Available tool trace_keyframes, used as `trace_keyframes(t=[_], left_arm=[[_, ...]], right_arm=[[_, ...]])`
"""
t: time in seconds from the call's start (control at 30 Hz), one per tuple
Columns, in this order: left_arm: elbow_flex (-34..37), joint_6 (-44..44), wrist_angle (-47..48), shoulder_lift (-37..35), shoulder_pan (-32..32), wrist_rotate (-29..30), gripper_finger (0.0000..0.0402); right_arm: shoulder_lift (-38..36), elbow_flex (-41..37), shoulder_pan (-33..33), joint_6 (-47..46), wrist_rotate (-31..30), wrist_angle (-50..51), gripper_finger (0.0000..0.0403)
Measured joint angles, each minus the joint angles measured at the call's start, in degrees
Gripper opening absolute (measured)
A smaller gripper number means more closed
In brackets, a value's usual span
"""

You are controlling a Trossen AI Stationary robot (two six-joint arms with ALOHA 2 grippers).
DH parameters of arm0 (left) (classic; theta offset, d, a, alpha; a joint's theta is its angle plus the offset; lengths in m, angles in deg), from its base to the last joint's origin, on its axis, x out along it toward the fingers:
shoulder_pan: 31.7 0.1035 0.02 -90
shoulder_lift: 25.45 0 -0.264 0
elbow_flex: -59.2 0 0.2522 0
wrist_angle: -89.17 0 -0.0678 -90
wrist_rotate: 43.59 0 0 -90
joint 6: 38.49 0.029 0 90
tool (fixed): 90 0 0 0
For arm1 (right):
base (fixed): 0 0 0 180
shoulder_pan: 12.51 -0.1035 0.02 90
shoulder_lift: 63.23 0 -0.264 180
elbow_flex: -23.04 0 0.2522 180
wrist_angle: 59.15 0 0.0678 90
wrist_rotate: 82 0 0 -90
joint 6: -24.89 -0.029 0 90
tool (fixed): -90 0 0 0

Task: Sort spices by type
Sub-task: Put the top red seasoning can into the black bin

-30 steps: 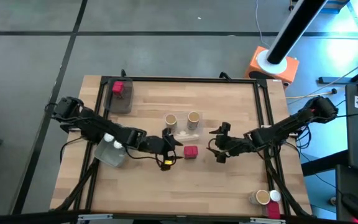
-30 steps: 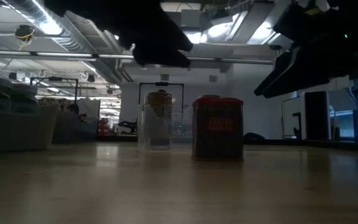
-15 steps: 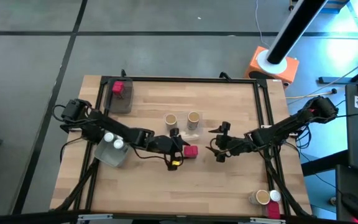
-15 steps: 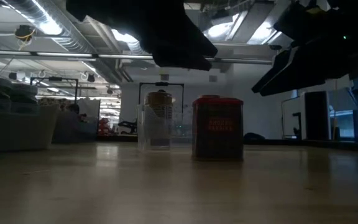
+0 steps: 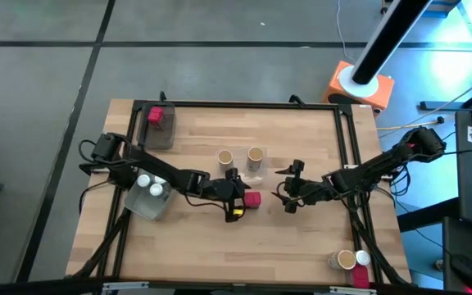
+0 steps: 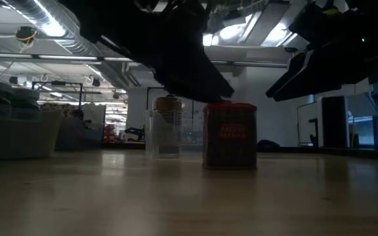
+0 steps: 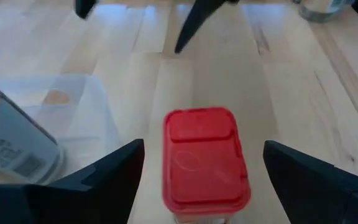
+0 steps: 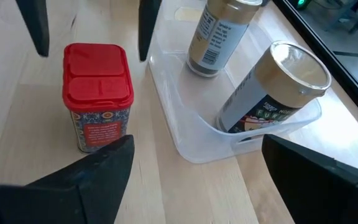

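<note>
- Red jar: upright on bare wood at mid-table, outside every tray, so unsorted.
- My left gripper: fingers spread wide, straddling the jar, gripping nothing yet, placed to close on it.
- My right gripper: open, empty, waiting beside the tan-jar tray.

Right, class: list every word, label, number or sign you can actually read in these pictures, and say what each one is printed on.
None can be read.
Red spice jar: patterned front label with lines of print, too blurred to read.
Upright tan jar in the clear tray: a barcode and small print, too small to read.
Tilted tan jar in the same tray: dark label with lettering, not legible.
</note>
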Motion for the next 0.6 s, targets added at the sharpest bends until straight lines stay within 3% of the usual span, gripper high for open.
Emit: trace_keyframes(t=[0.6], left_arm=[[0.1, 0.6, 0.7, 1.0, 0.0, -0.1, 0.0310]], right_arm=[[0.0, 0.0, 0.0, 0.0, 0.1, 0.0, 0.0353]])
